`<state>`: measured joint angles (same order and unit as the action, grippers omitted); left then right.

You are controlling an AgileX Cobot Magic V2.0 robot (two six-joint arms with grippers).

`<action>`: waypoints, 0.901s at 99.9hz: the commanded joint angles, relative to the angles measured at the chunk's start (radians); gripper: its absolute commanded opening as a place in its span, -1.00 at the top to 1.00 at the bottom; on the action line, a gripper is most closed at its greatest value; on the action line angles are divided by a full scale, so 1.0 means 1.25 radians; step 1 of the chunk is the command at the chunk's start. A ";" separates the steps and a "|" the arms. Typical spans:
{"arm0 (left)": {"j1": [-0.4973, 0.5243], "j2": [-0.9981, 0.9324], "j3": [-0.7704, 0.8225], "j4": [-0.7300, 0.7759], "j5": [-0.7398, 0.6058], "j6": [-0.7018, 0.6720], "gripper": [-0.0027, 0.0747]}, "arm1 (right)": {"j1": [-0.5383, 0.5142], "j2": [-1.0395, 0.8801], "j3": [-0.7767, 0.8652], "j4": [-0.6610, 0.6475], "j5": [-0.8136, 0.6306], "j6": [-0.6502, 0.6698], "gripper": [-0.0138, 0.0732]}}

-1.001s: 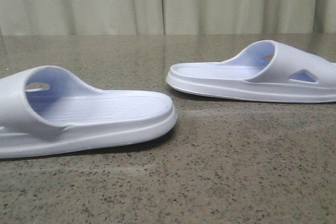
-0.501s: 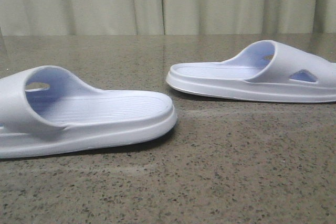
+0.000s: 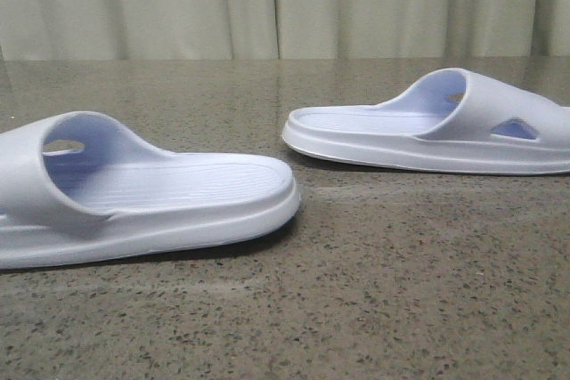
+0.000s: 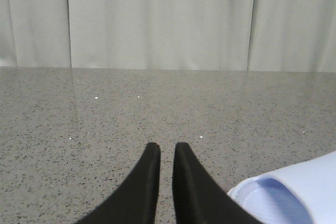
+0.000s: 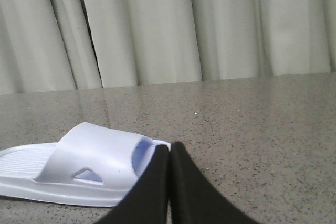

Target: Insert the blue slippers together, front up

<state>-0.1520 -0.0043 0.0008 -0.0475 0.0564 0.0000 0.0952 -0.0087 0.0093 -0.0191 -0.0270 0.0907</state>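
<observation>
Both slippers lie apart on the table, untouched
My left gripper [image 4: 167, 153] is nearly closed, my right gripper [image 5: 169, 153] clenched, both empty. Left slipper [image 3: 134, 193] nearer, right slipper [image 3: 436, 126] farther. Foam looks light and springy, probably; I'd grip each by its strap

2 slippers lie on the speckled table [image 3: 383, 309], well apart, with bare stone around them.

The near slipper [image 3: 151, 193] serves as landmark: the far slipper [image 3: 436, 126] lies beyond it to the right, and a clear diagonal strip of tabletop runs between their 2 heel ends. In front of the near slipper the table is bare to the edge of view; behind it, bare stone reaches the curtain [image 3: 285, 6], the only barrier at the back. Each strap arches over an open tunnel above the footbed.
</observation>
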 commanded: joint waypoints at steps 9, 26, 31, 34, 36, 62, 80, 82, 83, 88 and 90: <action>-0.004 -0.023 0.008 -0.007 -0.066 -0.007 0.89 | -0.003 -0.017 0.017 -0.008 -0.080 -0.003 0.93; -0.004 -0.023 0.008 -0.007 -0.066 -0.007 0.89 | -0.003 -0.017 0.017 -0.008 -0.085 -0.003 0.93; -0.004 -0.023 0.008 -0.009 -0.066 -0.007 0.89 | -0.003 -0.017 0.017 -0.008 -0.085 -0.003 0.93; -0.004 -0.023 0.008 -0.016 -0.066 -0.007 0.89 | -0.003 -0.017 0.017 -0.008 -0.088 -0.003 0.93; -0.004 -0.023 0.008 -0.023 -0.068 -0.007 0.89 | -0.003 -0.017 0.017 -0.008 -0.088 -0.003 0.93; -0.004 -0.023 -0.035 -0.220 -0.078 -0.007 0.89 | -0.003 -0.017 -0.021 0.026 -0.009 -0.002 0.93; -0.004 -0.001 -0.147 -0.389 0.036 -0.007 0.89 | -0.003 -0.015 -0.129 0.086 0.121 0.000 0.93; -0.004 0.007 -0.161 -0.400 0.054 -0.007 0.89 | -0.003 -0.010 -0.143 0.087 0.130 0.000 0.93; -0.004 0.009 -0.166 -0.405 0.066 -0.007 0.89 | -0.003 -0.009 -0.153 0.087 0.137 0.000 0.93; -0.004 0.033 -0.199 -0.434 0.102 -0.007 0.89 | -0.003 0.001 -0.185 0.089 0.156 0.000 0.93; -0.004 0.045 -0.213 -0.446 0.115 -0.007 0.89 | -0.003 0.004 -0.199 0.089 0.162 0.000 0.93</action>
<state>-0.1520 0.0021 -0.1660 -0.5210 0.1760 0.0000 0.0952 -0.0087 -0.1454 0.0816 0.2050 0.0907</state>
